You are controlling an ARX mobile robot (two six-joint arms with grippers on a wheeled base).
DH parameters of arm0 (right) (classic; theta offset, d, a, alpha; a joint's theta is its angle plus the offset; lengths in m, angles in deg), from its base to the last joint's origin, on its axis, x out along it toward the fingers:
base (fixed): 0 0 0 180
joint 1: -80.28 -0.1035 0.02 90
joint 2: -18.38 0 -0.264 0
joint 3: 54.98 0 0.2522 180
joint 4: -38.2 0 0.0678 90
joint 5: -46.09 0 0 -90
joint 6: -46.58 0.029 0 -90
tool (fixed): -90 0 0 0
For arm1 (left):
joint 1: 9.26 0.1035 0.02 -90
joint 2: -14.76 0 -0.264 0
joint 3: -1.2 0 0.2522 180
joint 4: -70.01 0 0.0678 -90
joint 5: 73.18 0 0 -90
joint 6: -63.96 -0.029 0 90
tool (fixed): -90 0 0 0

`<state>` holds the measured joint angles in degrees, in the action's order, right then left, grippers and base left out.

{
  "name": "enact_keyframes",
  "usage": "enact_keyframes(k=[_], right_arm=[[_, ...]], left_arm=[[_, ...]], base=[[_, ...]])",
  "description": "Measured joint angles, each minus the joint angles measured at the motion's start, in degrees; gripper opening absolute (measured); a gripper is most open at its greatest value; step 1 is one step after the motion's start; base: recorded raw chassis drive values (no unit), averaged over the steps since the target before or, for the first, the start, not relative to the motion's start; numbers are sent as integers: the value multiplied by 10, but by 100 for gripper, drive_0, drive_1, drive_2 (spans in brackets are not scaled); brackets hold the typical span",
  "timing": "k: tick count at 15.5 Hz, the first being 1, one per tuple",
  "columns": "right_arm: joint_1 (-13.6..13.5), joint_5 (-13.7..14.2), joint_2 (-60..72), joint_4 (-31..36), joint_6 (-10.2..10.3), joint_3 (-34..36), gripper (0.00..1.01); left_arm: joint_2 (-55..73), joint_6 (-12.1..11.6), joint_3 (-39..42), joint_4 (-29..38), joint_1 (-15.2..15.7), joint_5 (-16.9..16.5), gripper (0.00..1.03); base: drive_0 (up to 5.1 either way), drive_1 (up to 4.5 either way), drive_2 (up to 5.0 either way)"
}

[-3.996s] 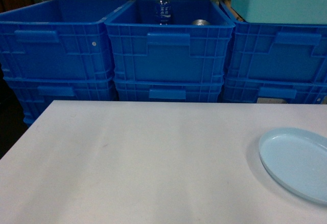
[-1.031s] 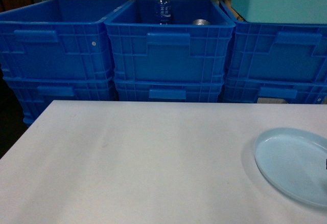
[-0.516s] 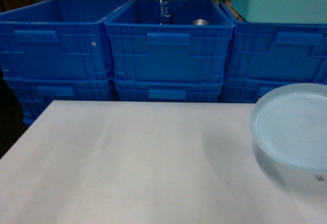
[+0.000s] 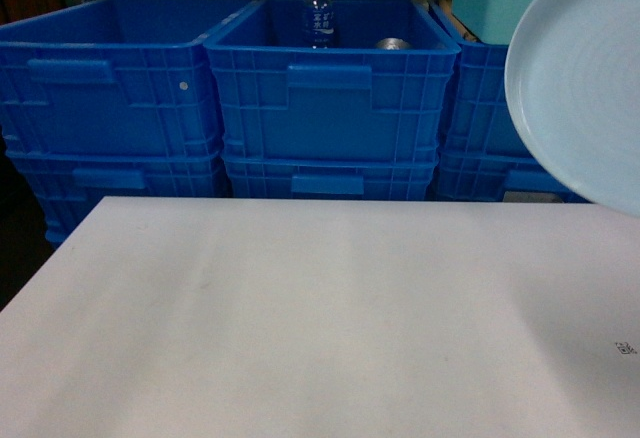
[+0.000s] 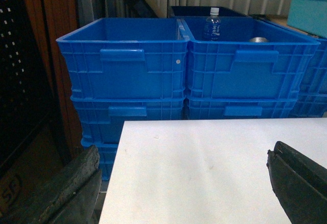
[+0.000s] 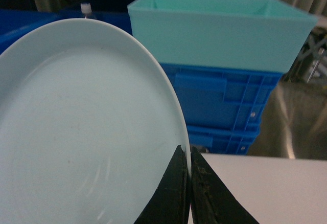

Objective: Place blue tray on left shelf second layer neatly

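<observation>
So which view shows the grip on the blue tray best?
The right wrist view: the right pincer is pinched on the blue tray rim, most of the dish visible. The head view shows only the raised tray, cropped. The left wrist view shows none of it.

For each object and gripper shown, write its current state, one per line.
blue tray: lifted off the table, tilted, pinched at its rim.
right gripper: shut on the tray's rim.
left gripper: open, empty.
water bottle: upright in the middle crate, capped.
white table: bare where visible.
</observation>
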<state>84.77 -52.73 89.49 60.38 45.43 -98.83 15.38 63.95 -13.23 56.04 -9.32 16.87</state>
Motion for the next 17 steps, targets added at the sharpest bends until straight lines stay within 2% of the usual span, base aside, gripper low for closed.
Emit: enact_keyframes(k=[3, 4, 5, 6, 7, 10, 13, 14, 17], right_arm=[[1, -33, -132, -11, -6, 59, 2], [5, -54, -196, -30, -7, 92, 2], [33, -92, -296, -78, -2, 141, 2], [51, -116, -386, -141, 0, 185, 2], [52, -121, -438, -186, 0, 198, 2], [25, -118, -530, -266, 0, 213, 2], [-26, -69, -580, -314, 0, 221, 2], [-57, -51, -605, -329, -1, 227, 2], [-57, -46, -624, -340, -2, 229, 2]], left_arm=[[0, 0, 0, 0, 0, 0, 98], [0, 0, 0, 0, 0, 0, 98], [0, 0, 0, 0, 0, 0, 98], [0, 0, 0, 0, 0, 0, 98], [0, 0, 0, 0, 0, 0, 98], [0, 0, 0, 0, 0, 0, 98], [0, 0, 0, 0, 0, 0, 98], [0, 0, 0, 0, 0, 0, 98], [0, 0, 0, 0, 0, 0, 98]], base=[[0, 0, 0], [0, 0, 0], [0, 0, 0], [0, 0, 0], [0, 0, 0], [0, 0, 0], [0, 0, 0], [0, 0, 0], [0, 0, 0]])
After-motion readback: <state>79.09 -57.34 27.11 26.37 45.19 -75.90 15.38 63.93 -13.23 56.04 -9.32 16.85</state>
